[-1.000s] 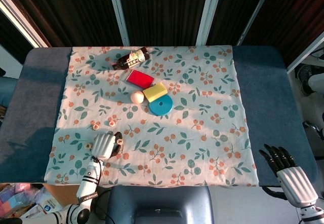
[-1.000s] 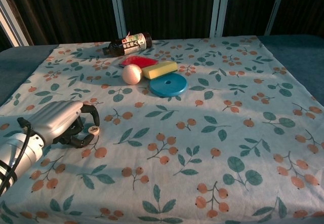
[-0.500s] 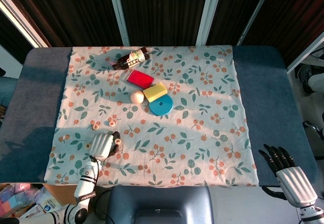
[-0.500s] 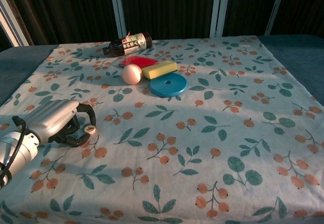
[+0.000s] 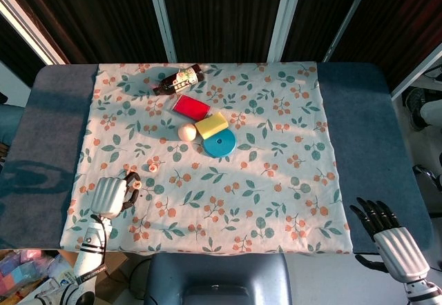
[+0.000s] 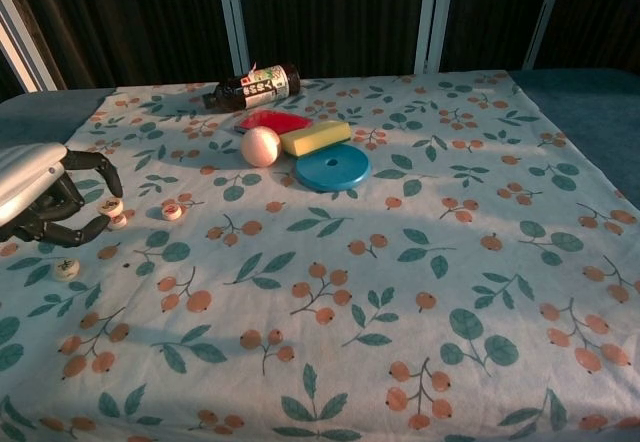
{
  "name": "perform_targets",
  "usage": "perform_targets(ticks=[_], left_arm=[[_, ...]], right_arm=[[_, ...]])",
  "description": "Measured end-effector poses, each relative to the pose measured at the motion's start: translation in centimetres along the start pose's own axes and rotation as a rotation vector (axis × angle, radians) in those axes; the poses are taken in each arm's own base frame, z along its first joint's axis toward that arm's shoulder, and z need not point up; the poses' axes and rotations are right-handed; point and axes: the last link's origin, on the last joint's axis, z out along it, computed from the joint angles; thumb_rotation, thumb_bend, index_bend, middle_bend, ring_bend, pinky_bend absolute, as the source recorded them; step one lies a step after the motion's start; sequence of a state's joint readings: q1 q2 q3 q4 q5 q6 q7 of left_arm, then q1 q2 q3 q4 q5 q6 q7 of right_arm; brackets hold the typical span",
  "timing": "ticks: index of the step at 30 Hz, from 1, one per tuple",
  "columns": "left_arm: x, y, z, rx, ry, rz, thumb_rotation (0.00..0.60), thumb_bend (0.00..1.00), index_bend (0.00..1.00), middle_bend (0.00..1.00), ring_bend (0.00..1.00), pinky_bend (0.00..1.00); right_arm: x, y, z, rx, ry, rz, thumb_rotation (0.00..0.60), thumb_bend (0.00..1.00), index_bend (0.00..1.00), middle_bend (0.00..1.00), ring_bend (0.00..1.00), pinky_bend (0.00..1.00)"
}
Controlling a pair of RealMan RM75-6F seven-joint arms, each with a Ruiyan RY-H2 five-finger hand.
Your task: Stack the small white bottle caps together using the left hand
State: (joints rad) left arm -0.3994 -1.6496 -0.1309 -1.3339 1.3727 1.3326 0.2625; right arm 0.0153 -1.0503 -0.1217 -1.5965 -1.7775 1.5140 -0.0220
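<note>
Floral tablecloth (image 6: 400, 262); dark slatted backdrop (image 5: 221, 15)

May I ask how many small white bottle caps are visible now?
4. The upper cap is held up in the left robot hand, and the lower cap is on the table; the middle cap lies just right of them; the near cap lies toward the front edge. The hand may hide more.

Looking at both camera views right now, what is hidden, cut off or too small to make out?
- Left hand, chest view: cut off by the left edge.
- Markings on the caps: too small to read in either view.
- Right hand, head view: wrist cut off at the bottom edge; absent from the chest view.
- Bottle label text: too small.
</note>
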Motion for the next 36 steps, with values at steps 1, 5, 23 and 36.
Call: perform_targets(ticks=[1,5,23,36], left_arm=[[0.2,-0.5,-0.4,0.005,-0.002,0.005,0.6,0.4,0.56,1.0,1.0,1.0],[0.0,-1.7,-2.0,0.017,-0.026,0.009,0.6,0.4,0.56,1.0,1.0,1.0],[-2.2,-3.3,-1.9,0.065,-0.07,0.044,0.6,0.4,0.55,1.0,1.0,1.0],[-2.7,-4.2,-2.3,0.085,-0.092,0.039,0.6,0.4,0.54,1.0,1.0,1.0]], right_arm=[[0.0,0.0,0.0,-0.002,0.001,0.0,0.6,0.18,0.0,0.0,0.0,0.0],[-0.1,-0.1,0.0,0.003,-0.005,-0.003,0.6,0.18,0.0,0.0,0.0,0.0],[0.0,0.0,0.0,0.0,-0.001,-0.001,0.6,0.18,0.0,0.0,0.0,0.0],[-0.1,-0.1,0.0,0.0,-0.005,-0.004,0.6,0.18,0.0,0.0,0.0,0.0]])
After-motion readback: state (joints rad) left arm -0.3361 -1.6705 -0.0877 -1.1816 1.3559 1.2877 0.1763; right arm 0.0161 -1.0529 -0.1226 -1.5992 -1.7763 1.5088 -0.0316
